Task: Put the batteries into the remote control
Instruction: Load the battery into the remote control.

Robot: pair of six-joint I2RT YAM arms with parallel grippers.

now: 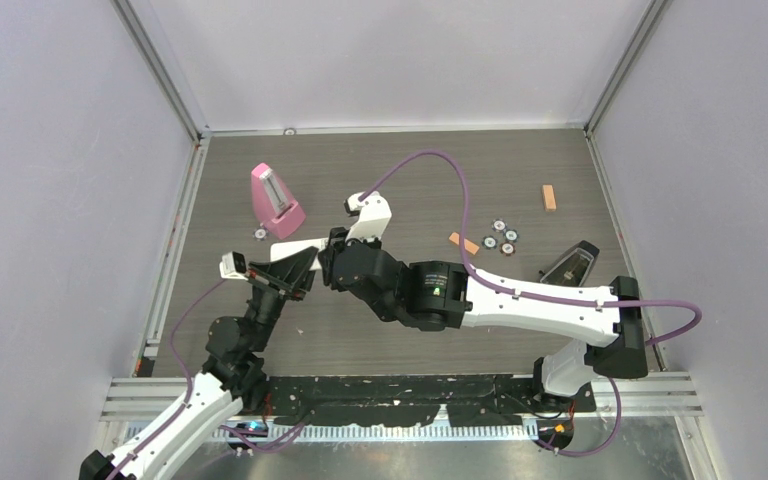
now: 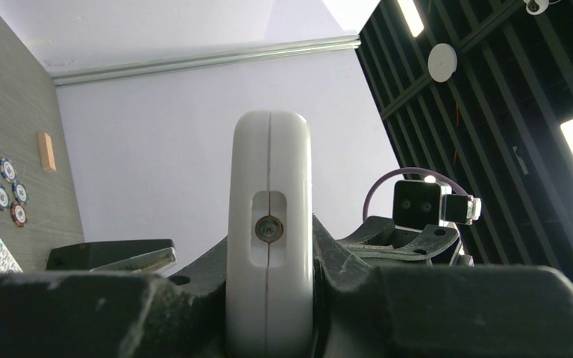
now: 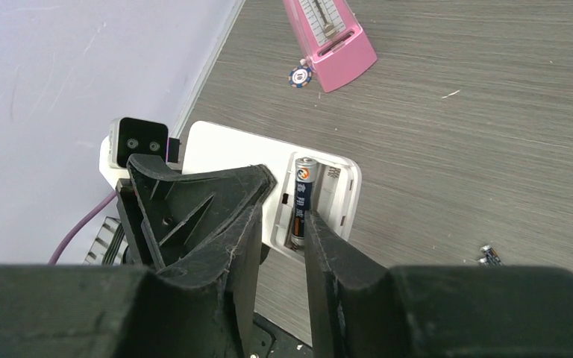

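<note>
Grey wood-grain table (image 3: 455,112) lies below both arms. Left gripper (image 1: 298,268) is clamped on the remote (image 3: 224,149), bay side up, its long axis running 9 to 3 o'clock in the top view. One battery (image 3: 304,190) sits in the bay at the 3 o'clock end, crosswise to the remote. Right gripper (image 3: 285,205), jaws narrowly parted, straddles the battery's near end.

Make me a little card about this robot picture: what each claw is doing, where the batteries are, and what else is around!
Left claw: shut on the remote control
Right claw: open, one fingertip at the loaded battery
Battery bay: open, one slot filled, the other empty
Spare battery: lying on the table
Also there: pink metronome, poker chips, wooden blocks
</note>
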